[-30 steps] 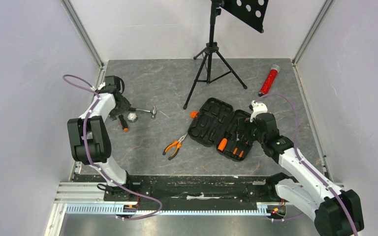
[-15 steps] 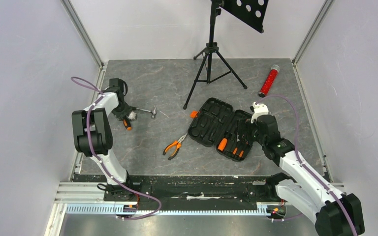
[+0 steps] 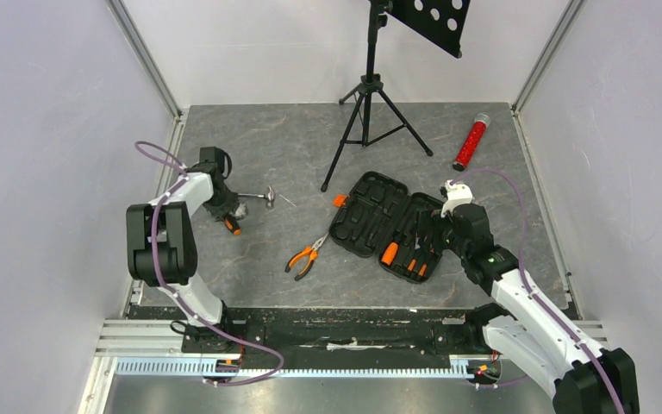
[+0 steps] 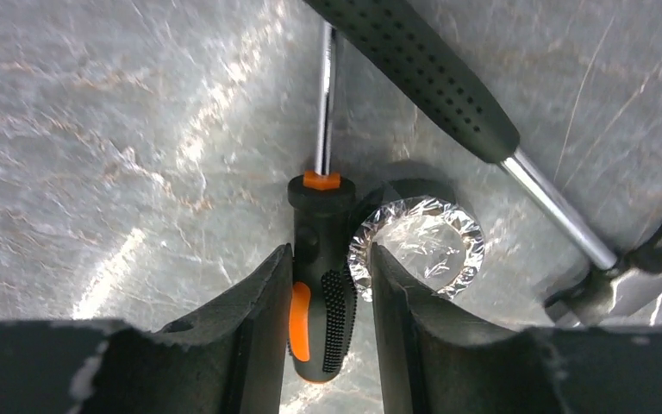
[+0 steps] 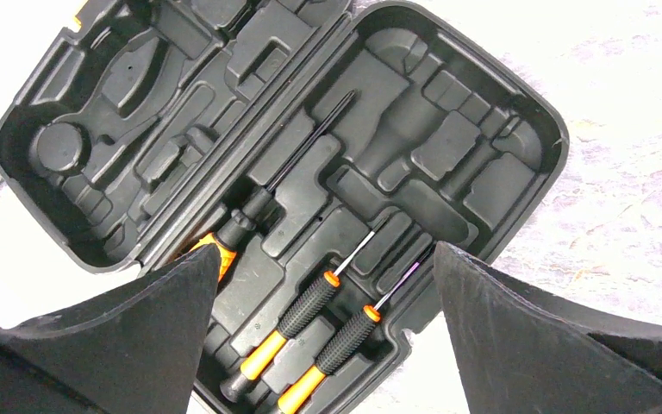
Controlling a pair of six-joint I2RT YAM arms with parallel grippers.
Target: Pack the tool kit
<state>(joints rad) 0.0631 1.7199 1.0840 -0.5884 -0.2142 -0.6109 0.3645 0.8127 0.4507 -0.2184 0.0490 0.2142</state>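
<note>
The left jaws stand open around the orange-and-black screwdriver's handle on the surface (image 3: pixel 267 155), seemingly also brushing a foil ring (image 4: pixel 465 237) beside the hammer (image 4: pixel 414 65); the right jaws hang spread wide over the open tool kit case (image 5: pixel 448 129), centre-right, with pliers (image 3: pixel 305 257) just left of it

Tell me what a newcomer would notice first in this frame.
The black tool case lies wide open at centre, small screwdrivers already seated inside and the open right gripper hovering above it. At far left the left gripper stands open around an orange-and-black screwdriver beside the hammer, while the pliers lie loose between the grippers.
</note>
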